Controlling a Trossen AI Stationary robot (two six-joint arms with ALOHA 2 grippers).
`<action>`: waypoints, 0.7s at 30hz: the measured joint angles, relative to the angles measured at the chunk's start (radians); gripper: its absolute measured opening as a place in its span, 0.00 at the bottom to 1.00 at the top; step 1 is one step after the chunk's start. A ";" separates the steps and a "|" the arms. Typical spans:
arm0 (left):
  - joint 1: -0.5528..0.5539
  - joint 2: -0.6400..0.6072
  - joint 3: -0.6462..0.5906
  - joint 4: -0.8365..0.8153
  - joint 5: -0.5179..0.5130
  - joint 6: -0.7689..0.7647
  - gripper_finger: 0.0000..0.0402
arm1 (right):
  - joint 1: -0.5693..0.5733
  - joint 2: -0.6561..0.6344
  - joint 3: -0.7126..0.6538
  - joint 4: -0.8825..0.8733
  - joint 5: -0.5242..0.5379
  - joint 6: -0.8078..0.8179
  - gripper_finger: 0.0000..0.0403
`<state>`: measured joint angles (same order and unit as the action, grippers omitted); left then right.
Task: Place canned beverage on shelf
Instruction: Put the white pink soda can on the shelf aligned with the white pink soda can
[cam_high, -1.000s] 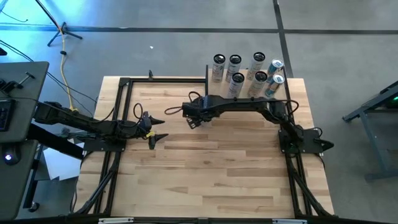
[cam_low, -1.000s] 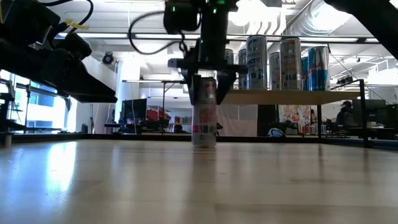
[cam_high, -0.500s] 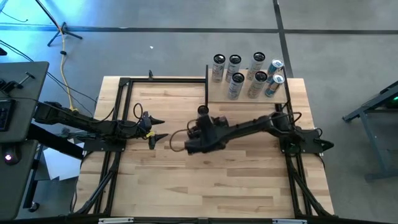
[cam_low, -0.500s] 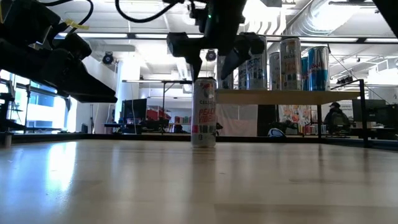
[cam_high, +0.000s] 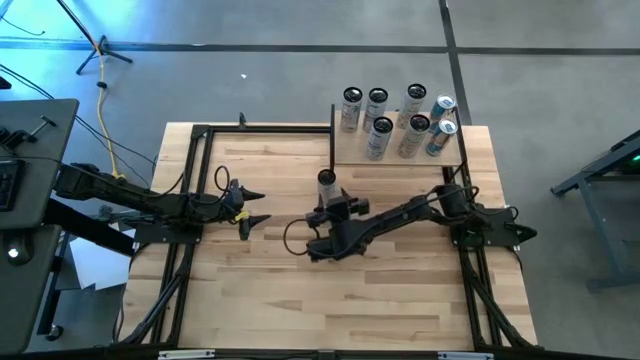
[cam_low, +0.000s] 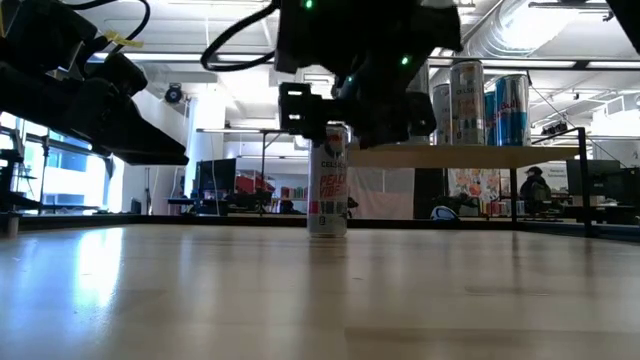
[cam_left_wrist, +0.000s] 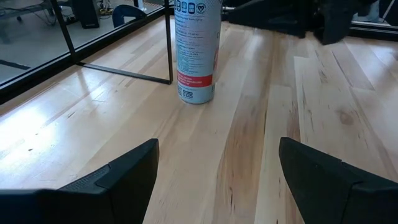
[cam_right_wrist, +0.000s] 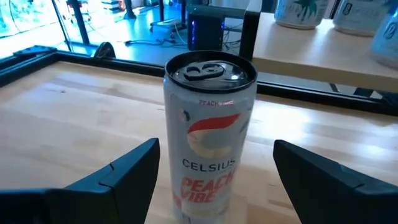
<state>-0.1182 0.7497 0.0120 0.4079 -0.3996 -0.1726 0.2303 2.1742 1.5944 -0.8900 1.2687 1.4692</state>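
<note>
While cans (cam_high: 398, 122) crowd shelf (cam_high: 352, 150), can (cam_high: 326, 186) below

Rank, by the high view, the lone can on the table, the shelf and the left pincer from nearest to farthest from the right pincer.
1. The lone can: upright on the table, just beyond the open right pincer.
2. The shelf: at the table's far right, carrying seven cans.
3. The left pincer: open, waiting over the table's left side.

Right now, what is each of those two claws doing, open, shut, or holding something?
Left gripper: open, empty, waiting at the table's left side.
Right gripper: open, holding nothing, facing the can on the table.
</note>
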 joint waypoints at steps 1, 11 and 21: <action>0.000 0.000 0.000 0.000 0.000 0.000 0.76 | -0.006 0.000 -0.010 0.028 0.003 -0.010 0.75; 0.000 0.000 0.000 0.000 0.000 0.000 0.76 | -0.068 0.000 -0.059 0.220 -0.023 -0.174 0.75; 0.000 0.000 0.000 0.000 0.000 0.000 0.76 | -0.096 0.000 -0.060 0.252 -0.033 -0.193 0.65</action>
<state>-0.1182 0.7496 0.0120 0.4079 -0.3996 -0.1724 0.1345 2.1746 1.5343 -0.6382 1.2354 1.2758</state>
